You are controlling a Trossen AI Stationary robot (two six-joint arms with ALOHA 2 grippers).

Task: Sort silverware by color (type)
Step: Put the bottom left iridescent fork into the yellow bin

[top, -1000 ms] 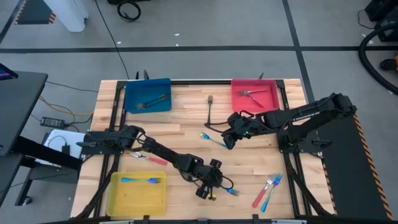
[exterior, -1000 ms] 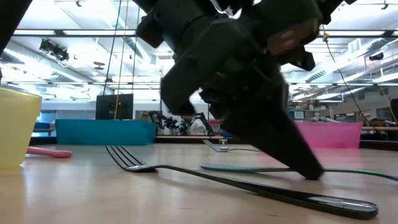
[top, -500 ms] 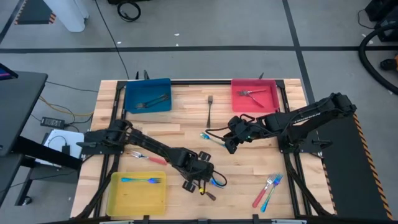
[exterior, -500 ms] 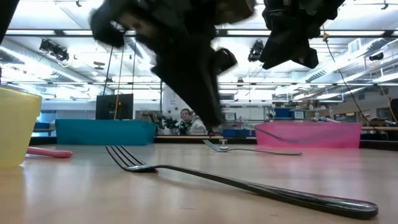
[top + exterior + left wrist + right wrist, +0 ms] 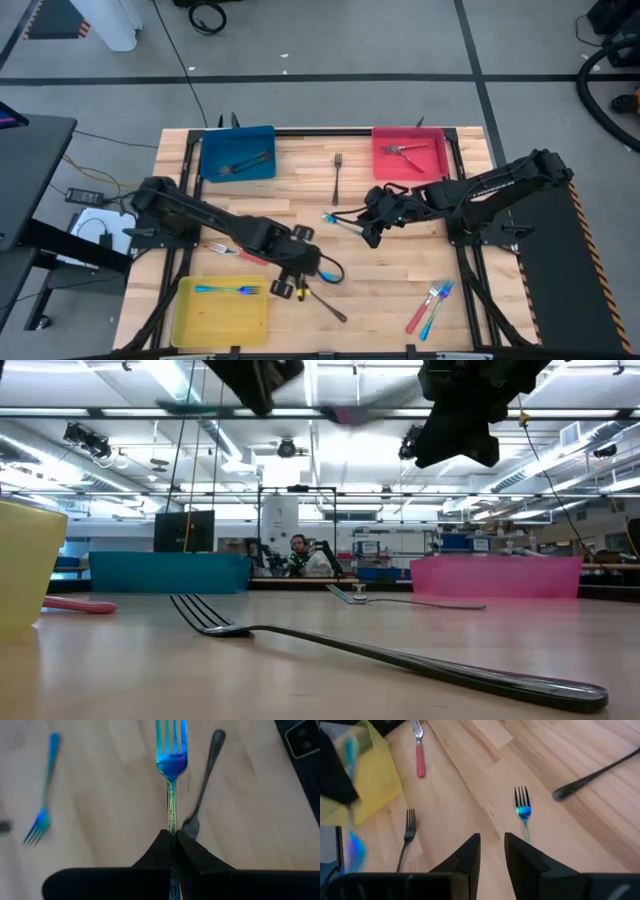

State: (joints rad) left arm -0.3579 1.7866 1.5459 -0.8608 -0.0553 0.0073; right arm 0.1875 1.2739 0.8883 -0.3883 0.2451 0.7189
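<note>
left gripper (image 5: pixel 172 837) pinching blue fork (image 5: pixel 171 755)
yellow tray (image 5: pixel 190 315) just beside it; fork's axis runs straight ahead; right gripper (image 5: pixel 492 842) spread.

Glossy iridescent blue metal fork (image 5: pixel 171 767); matt pale wood table (image 5: pixel 100 795).

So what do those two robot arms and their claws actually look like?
Both arms are slim, jointed and matte black. The right arm carries white lettering along one segment and a small green light near its wrist. Each ends in a claw, the left claw and the right claw, with two dark, wedge-shaped fingers.
</note>
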